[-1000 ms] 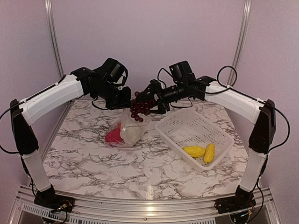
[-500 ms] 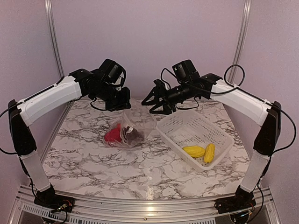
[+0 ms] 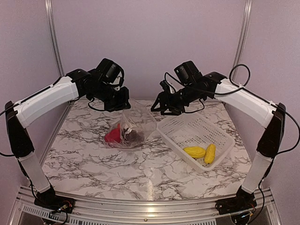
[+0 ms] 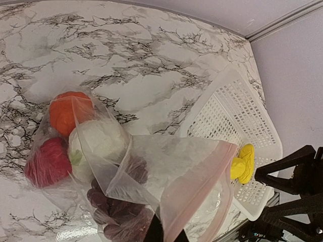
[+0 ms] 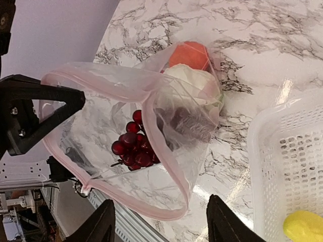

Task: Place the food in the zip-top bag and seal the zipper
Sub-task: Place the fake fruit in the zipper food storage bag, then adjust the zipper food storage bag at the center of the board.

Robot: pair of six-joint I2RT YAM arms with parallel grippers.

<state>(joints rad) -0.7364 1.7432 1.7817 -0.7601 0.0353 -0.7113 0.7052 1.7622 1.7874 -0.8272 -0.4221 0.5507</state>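
Pinching the zipper [image 4: 204,184] between closed fingers, the left gripper [image 4: 164,233] holds the mouth edge of the zip-top bag [image 4: 171,161] raised, while the rest of the clear bag slopes down and away from it onto the marble table [image 3: 93,159]. The mouth gapes open toward the right gripper [image 3: 159,107], with the pink strip curving in a loop around the opening.

Four pieces of food lie inside the bag, below and beyond the left fingertips. The dark purple grape bunch [image 4: 116,206] sits nearest the clamped edge, the white cauliflower [image 4: 98,141] is just past it and touching it, and the orange fruit [image 4: 68,111] and the red piece [image 4: 48,161] lie deepest, pressed against the cauliflower at the bag's closed end.

The right gripper hangs in the air just beside the bag's mouth, opposite the left one, its two fingers spread apart with nothing between them. From its wrist camera the open mouth lies straight ahead of the fingertips, with the grapes visible through the plastic.

A white lattice basket [image 3: 197,129] stands on the table below and to the outer side of the right gripper, near the bag but apart from it. Two yellow pieces [image 3: 194,152] lie side by side in the basket's far corner from that gripper, close together, well apart from the bag
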